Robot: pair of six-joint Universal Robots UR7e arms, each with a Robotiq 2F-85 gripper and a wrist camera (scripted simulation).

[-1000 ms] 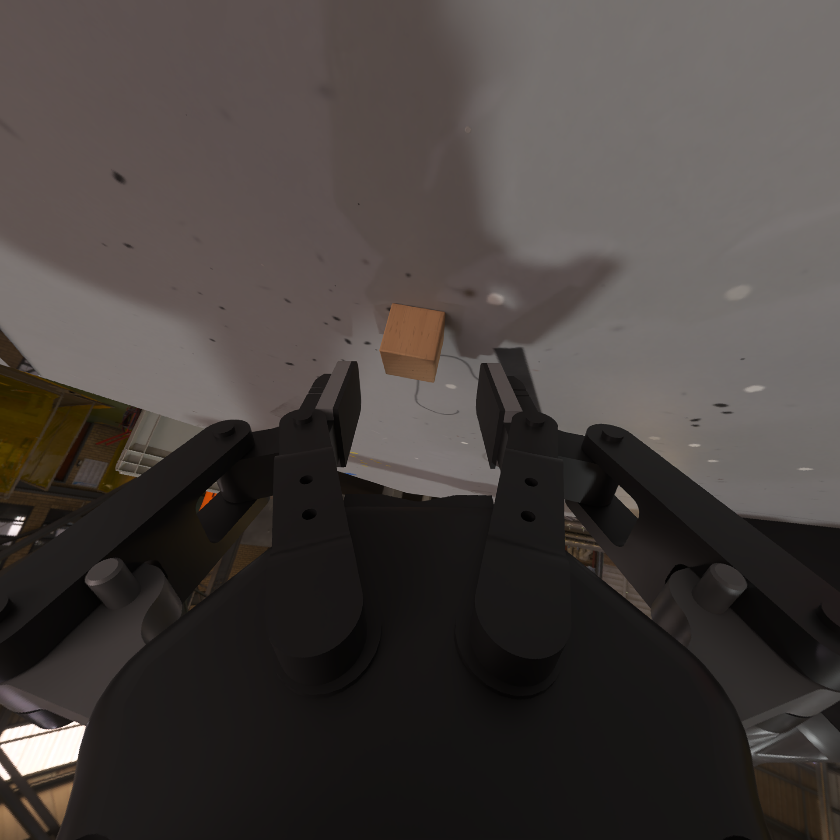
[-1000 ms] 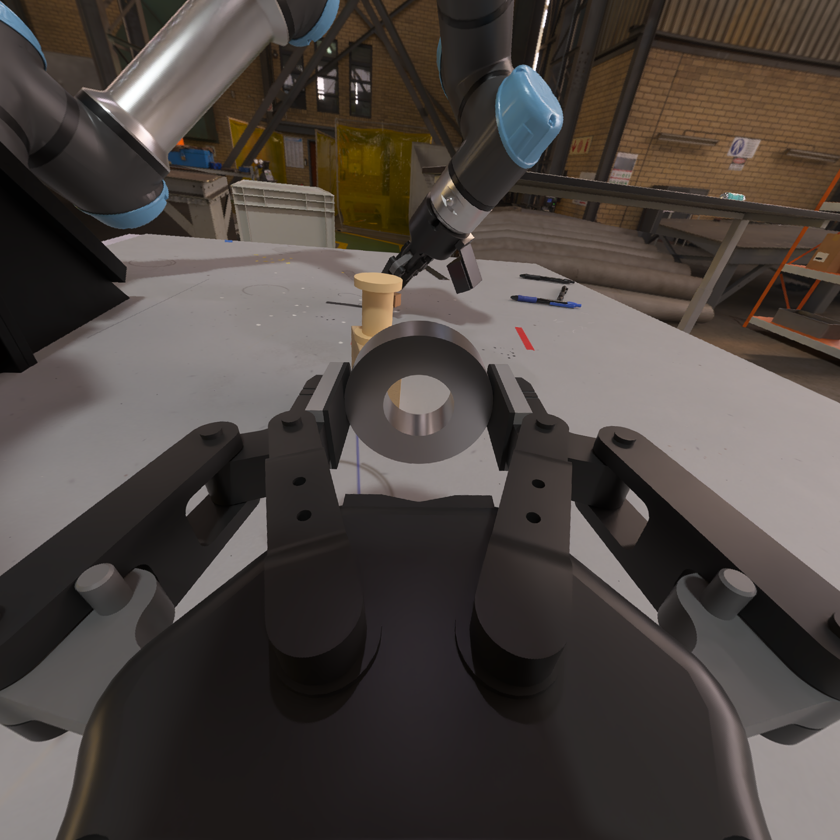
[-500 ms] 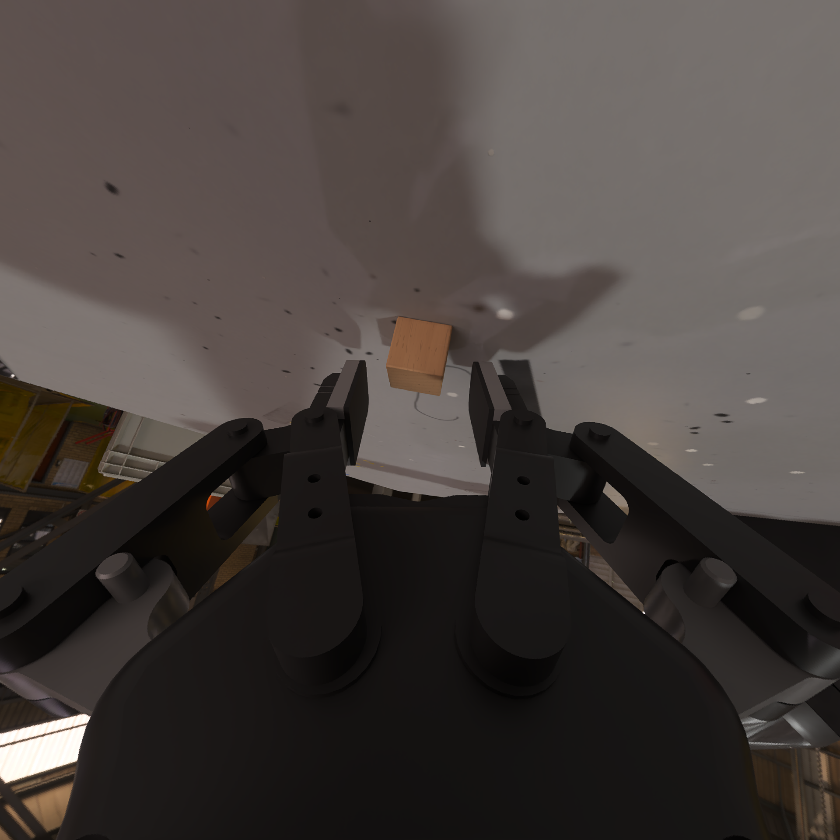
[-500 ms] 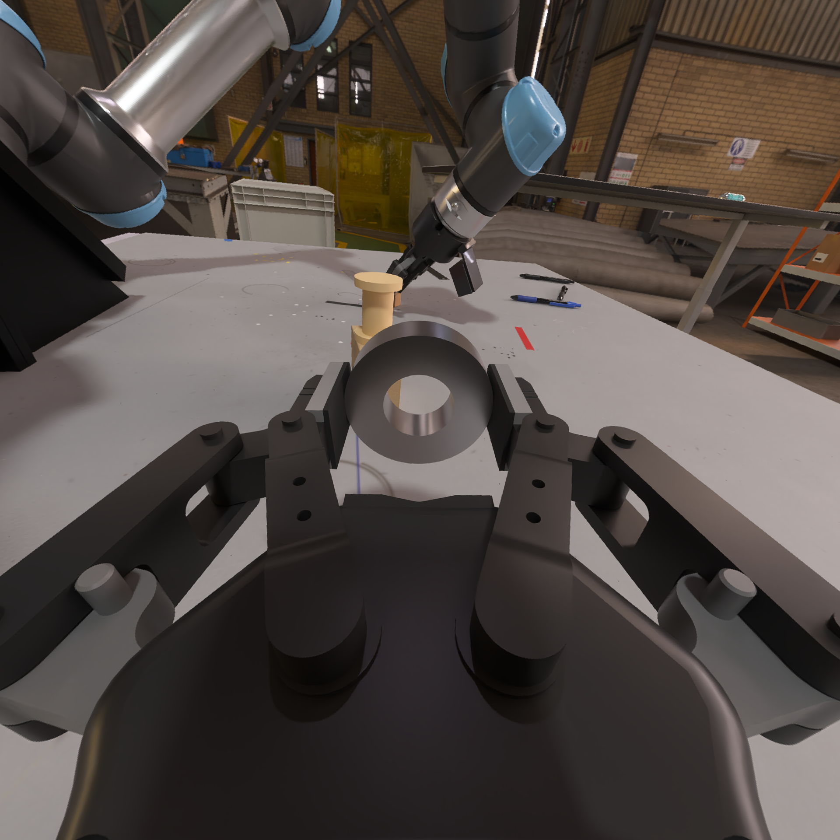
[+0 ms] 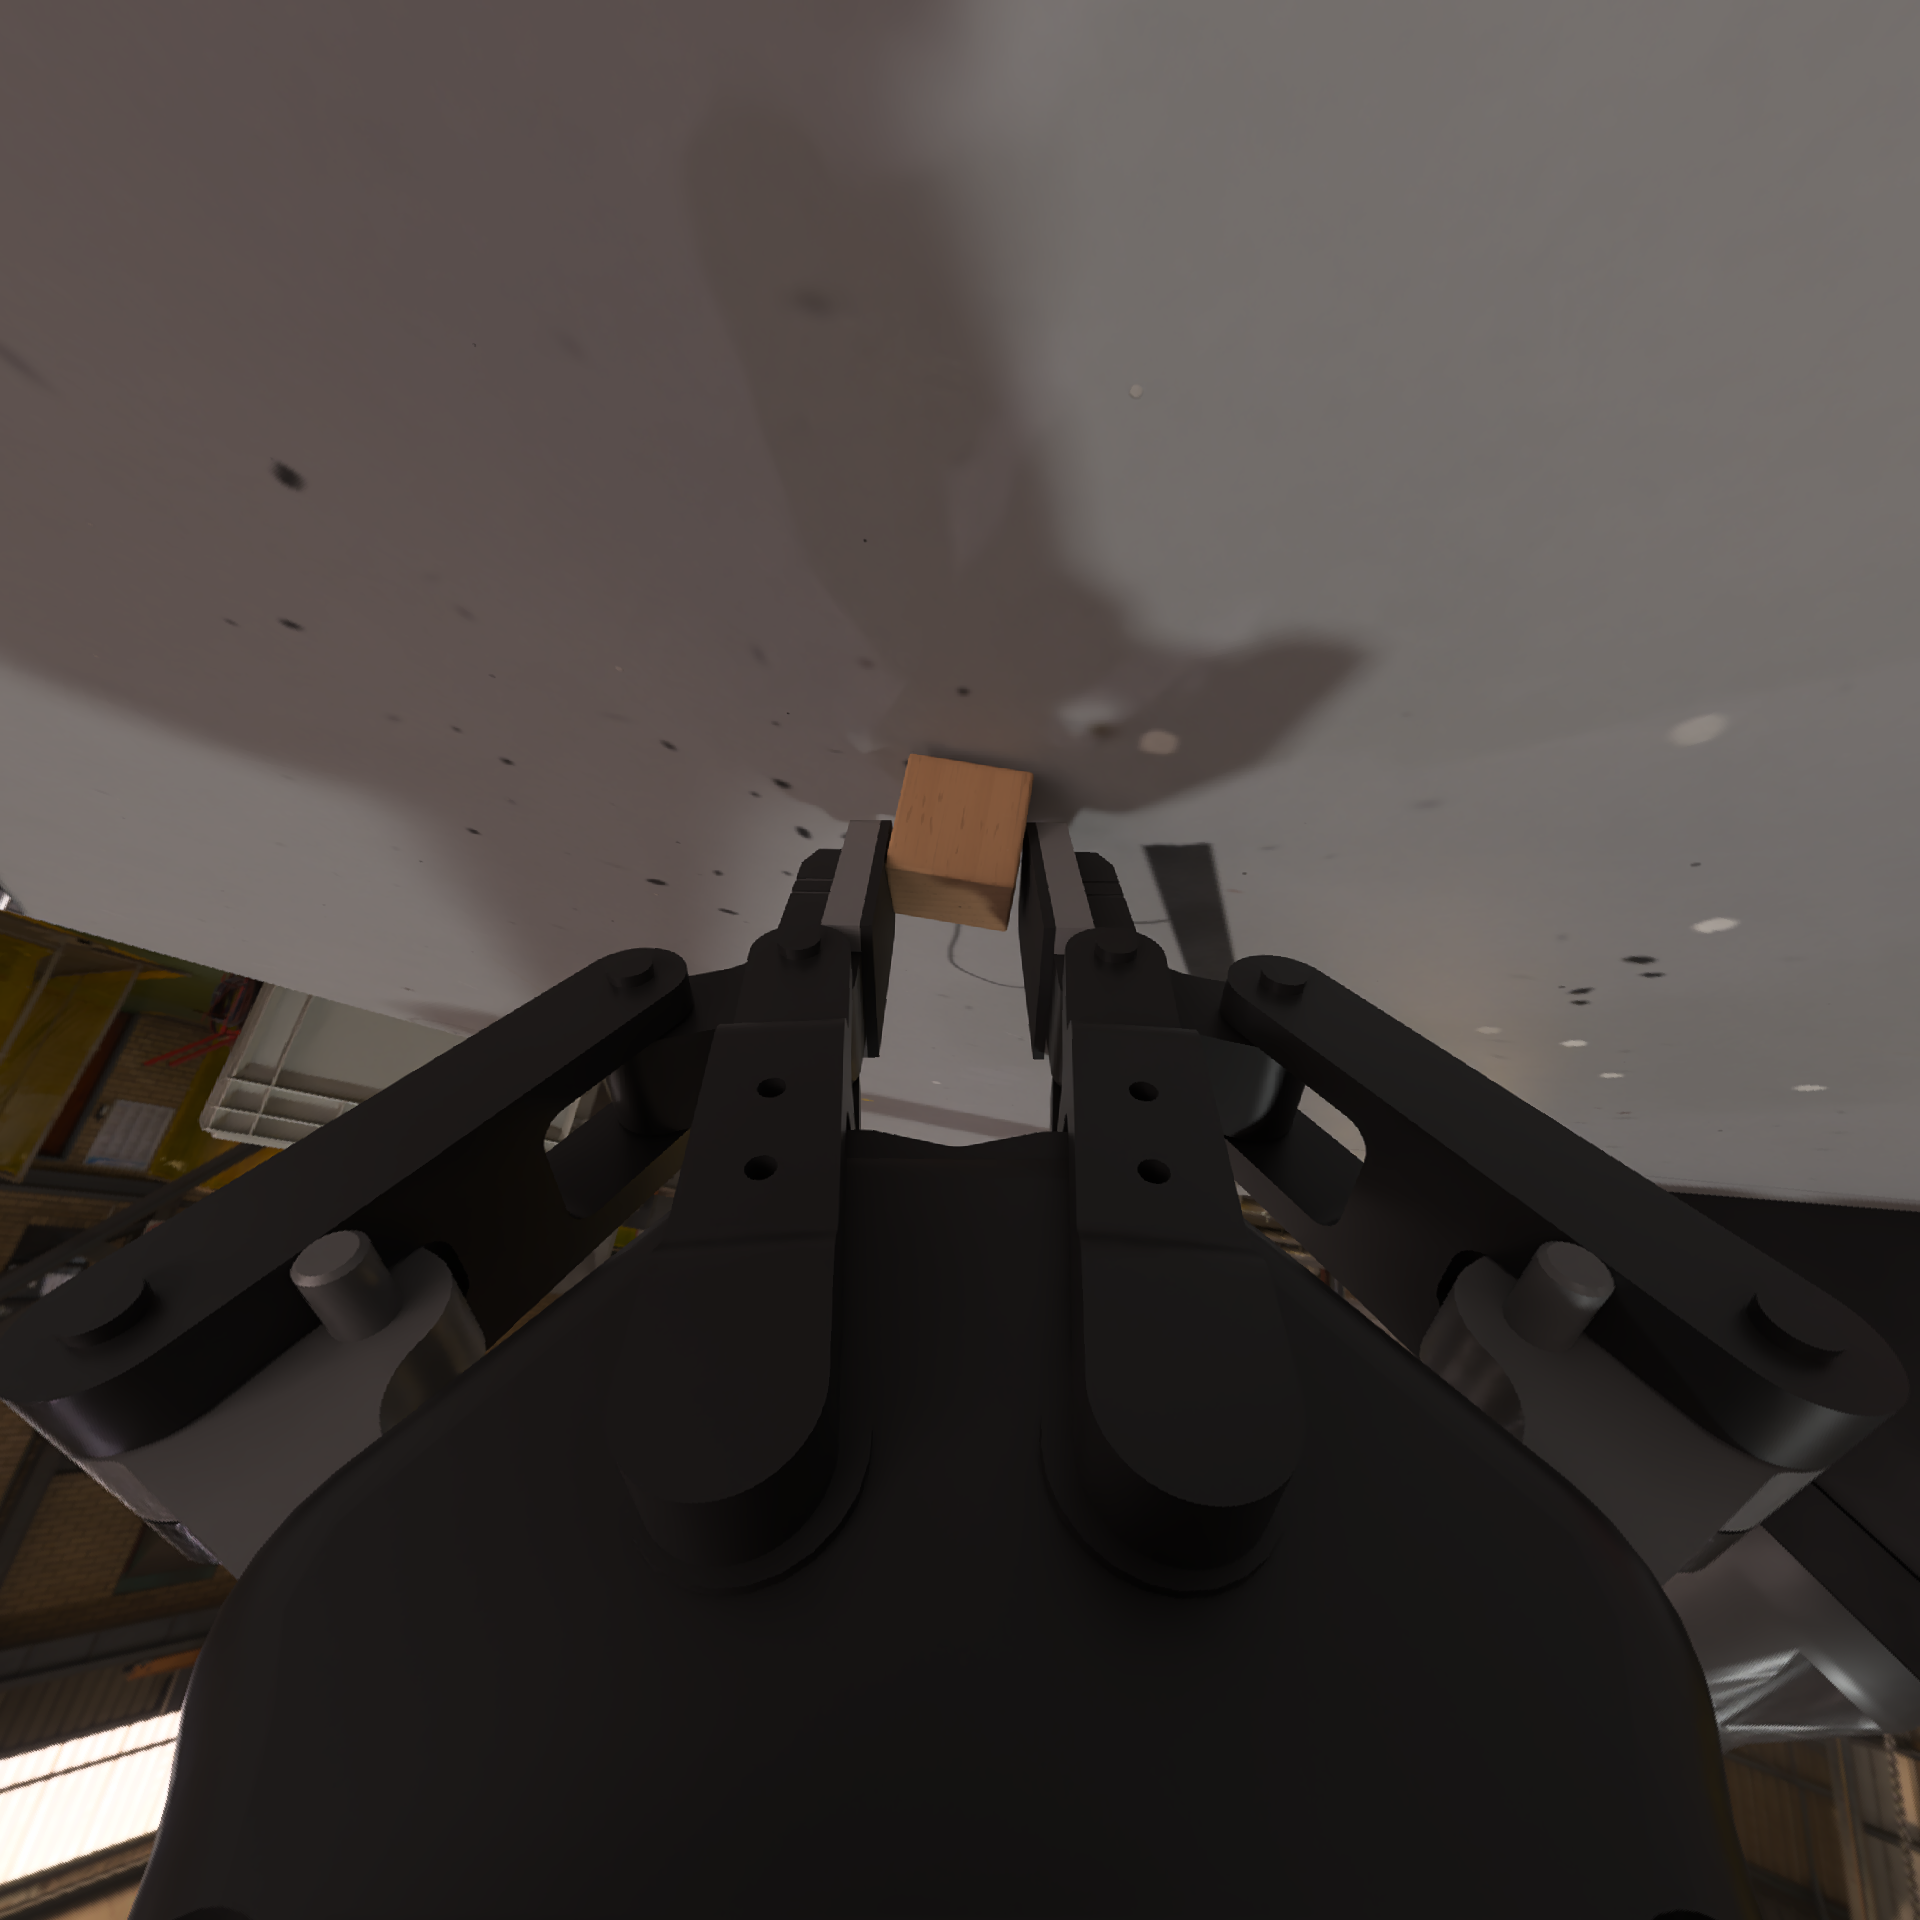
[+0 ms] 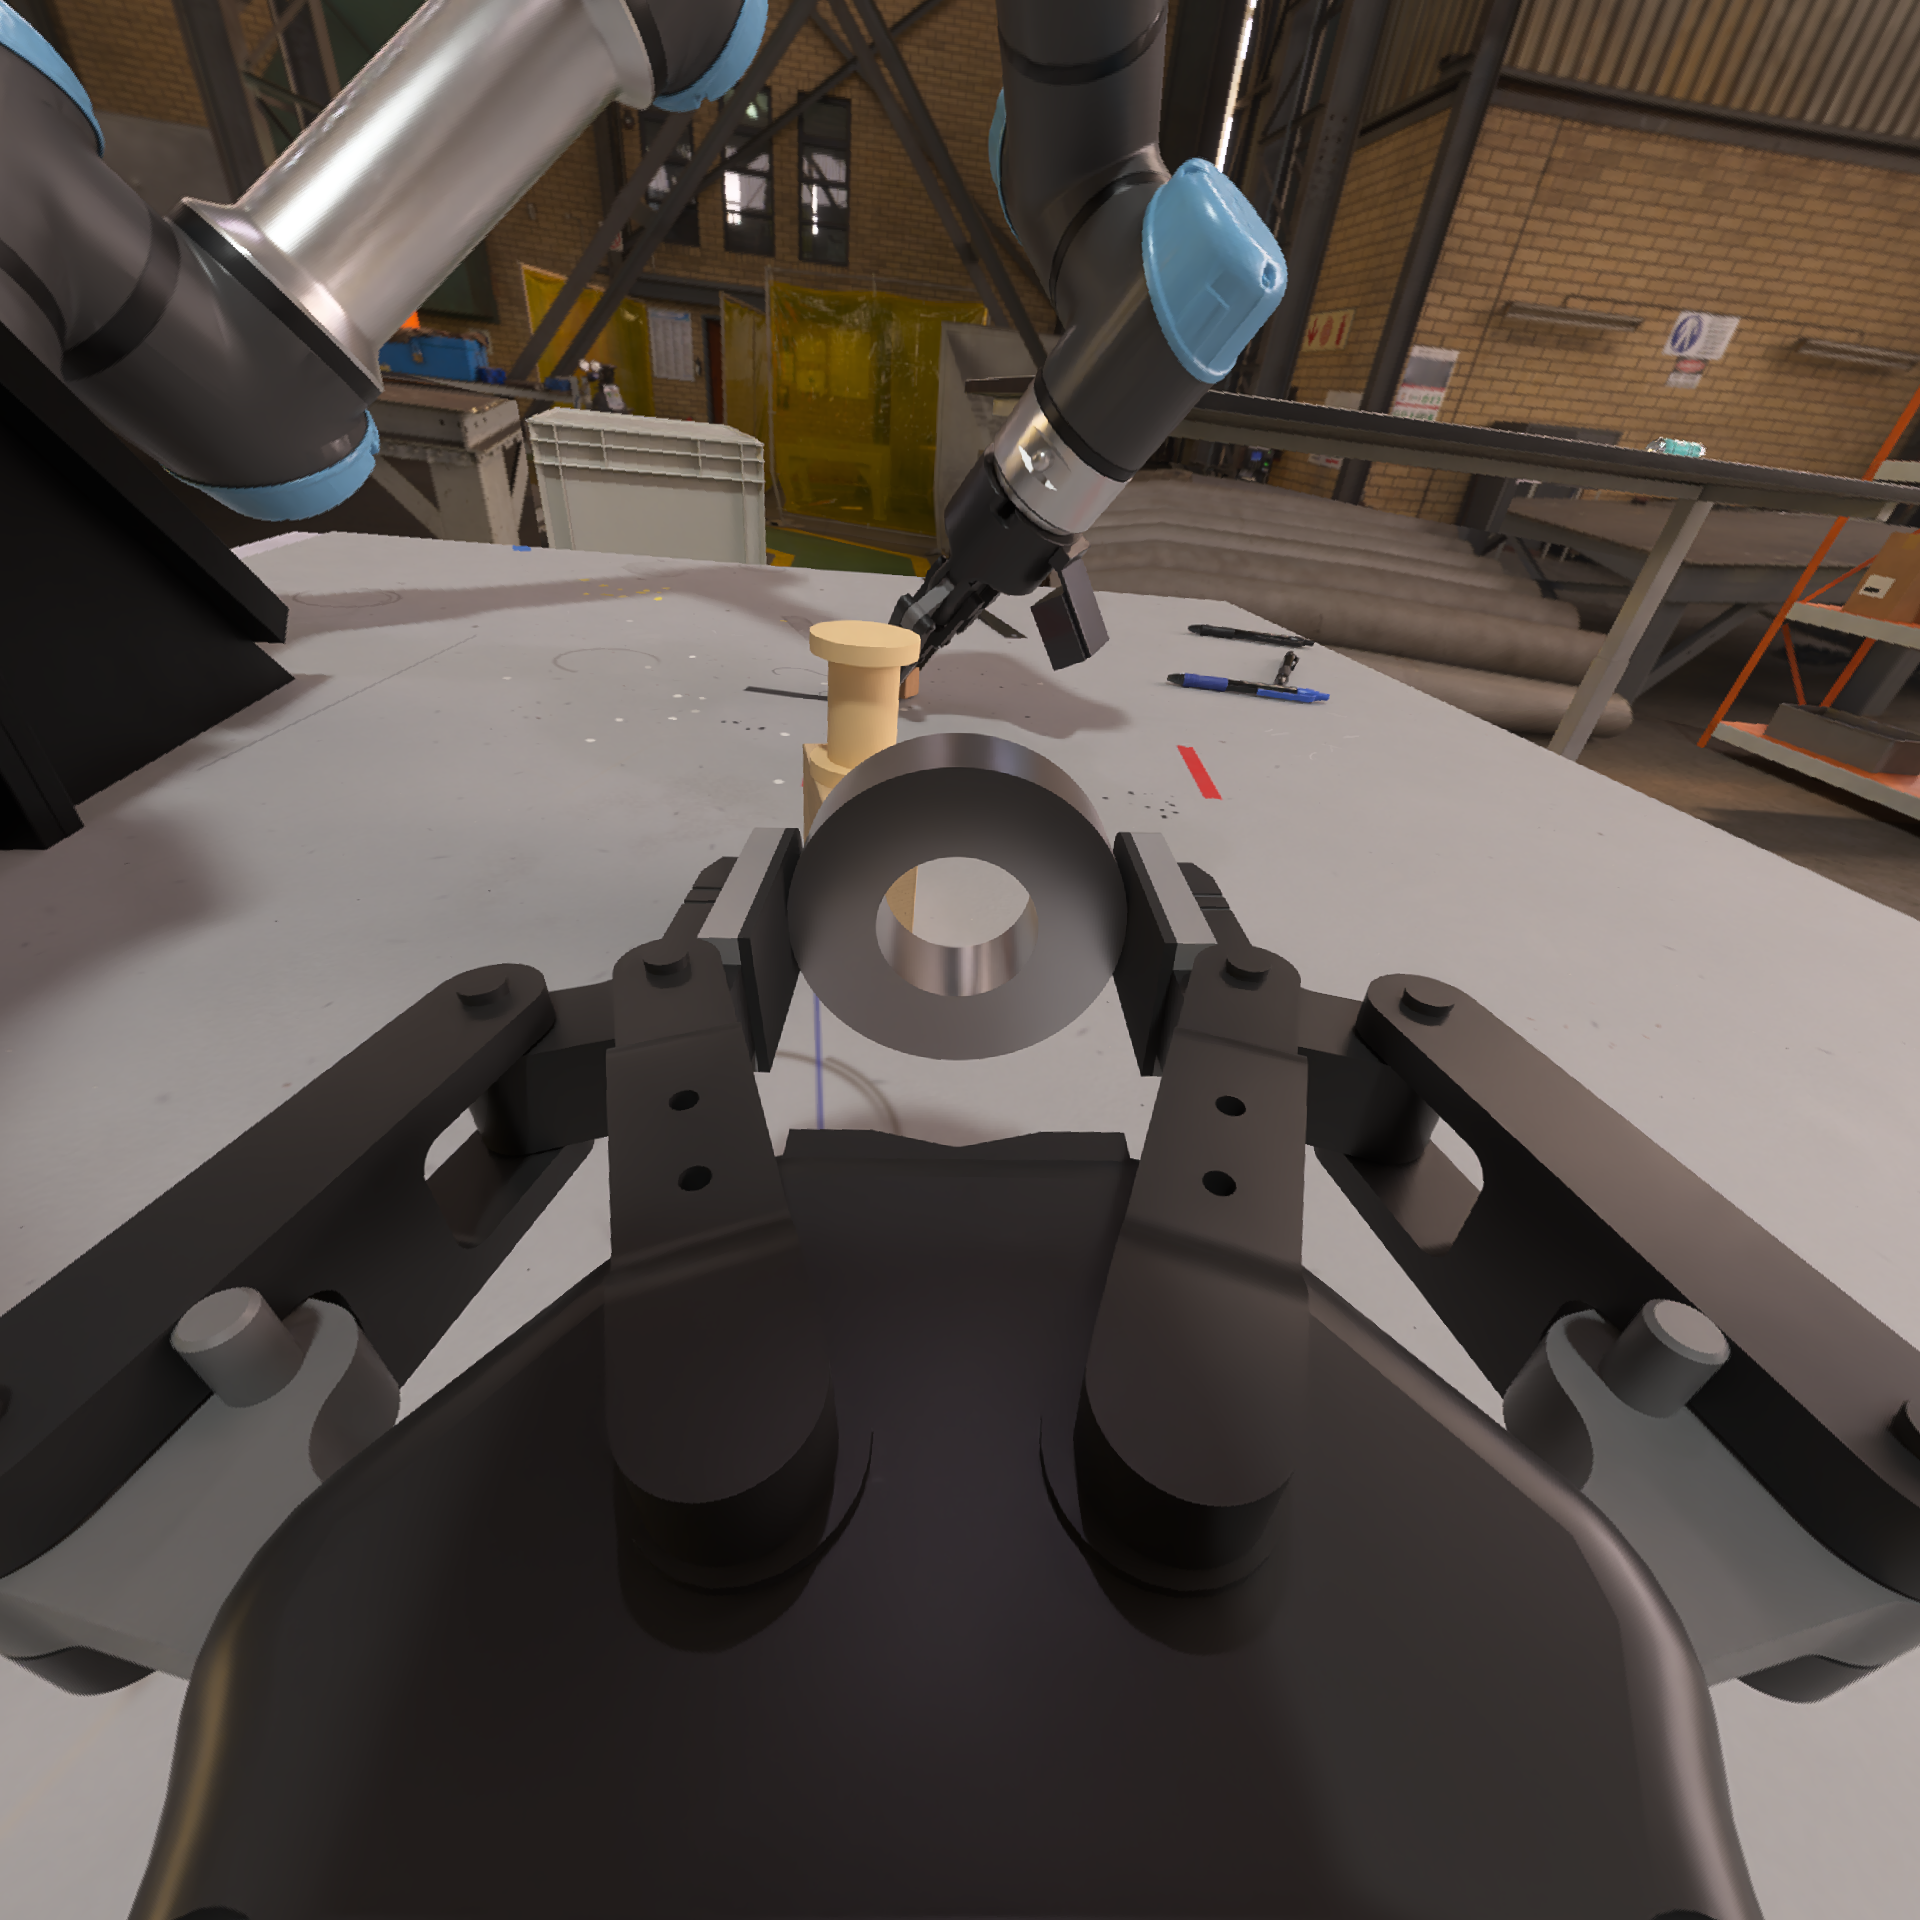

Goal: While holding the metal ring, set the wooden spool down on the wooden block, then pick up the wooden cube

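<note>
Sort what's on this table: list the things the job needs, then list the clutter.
Job:
- metal ring, held in the right gripper
- wooden spool, standing upright
- wooden cube, between the left gripper's jaws

Clutter:
- blue pen
- black pen
- red tape strip

Black linkage gripper (image 6: 956, 925), silver arm tube (image 6: 416, 177), blue joint caps (image 6: 1210, 270).

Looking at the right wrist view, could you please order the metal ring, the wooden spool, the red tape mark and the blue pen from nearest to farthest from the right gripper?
1. Metal ring: clamped in the right gripper.
2. Wooden spool: upright just behind the ring, slightly left.
3. Red tape mark: on the table, ahead right.
4. Blue pen: farther back right.
</note>
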